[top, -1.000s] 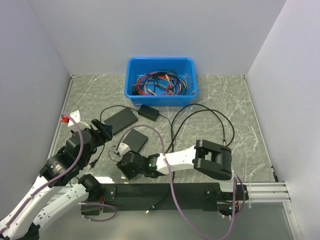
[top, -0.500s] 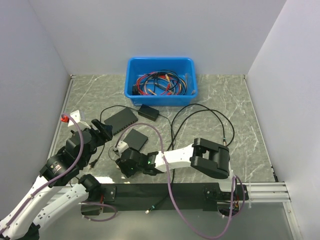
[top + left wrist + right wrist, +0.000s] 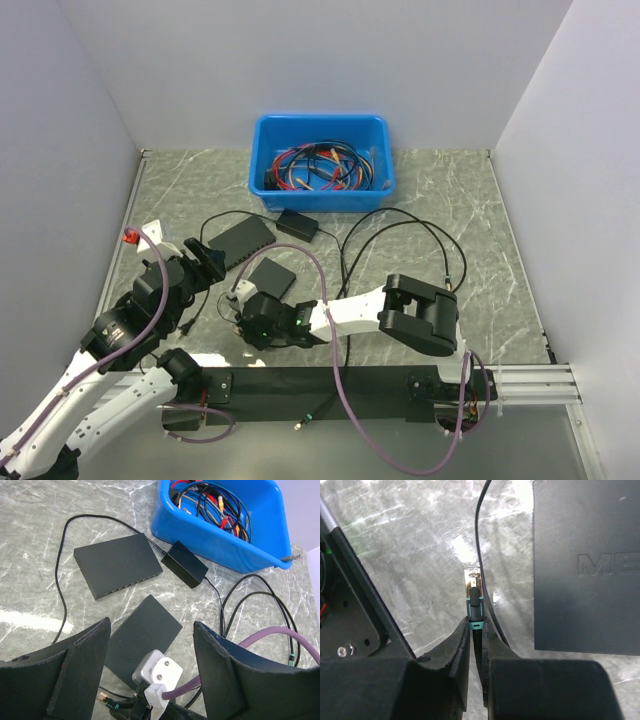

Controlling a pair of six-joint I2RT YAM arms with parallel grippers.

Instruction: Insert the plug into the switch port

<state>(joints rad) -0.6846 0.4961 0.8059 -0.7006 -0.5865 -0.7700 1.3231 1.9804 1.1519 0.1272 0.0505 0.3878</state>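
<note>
My right gripper is shut on the plug, a small black connector with a teal band and a brass tip that points away from me, low over the table. A flat black switch with raised lettering lies just right of the plug, apart from it. From above, the right gripper sits at the near left corner of this smaller switch. A larger switch lies behind it. My left gripper is open and empty, left of the smaller switch. The plug's tip also shows in the left wrist view.
A blue bin of red, blue and black cables stands at the back. A black brick-shaped adapter lies in front of it. Thin black cable loops spread to the right. The larger switch's port row faces the arms.
My right gripper has moved a little left and away from the base and then shut on the plug, closer to the smaller switch's corner. The left arm has not moved.
</note>
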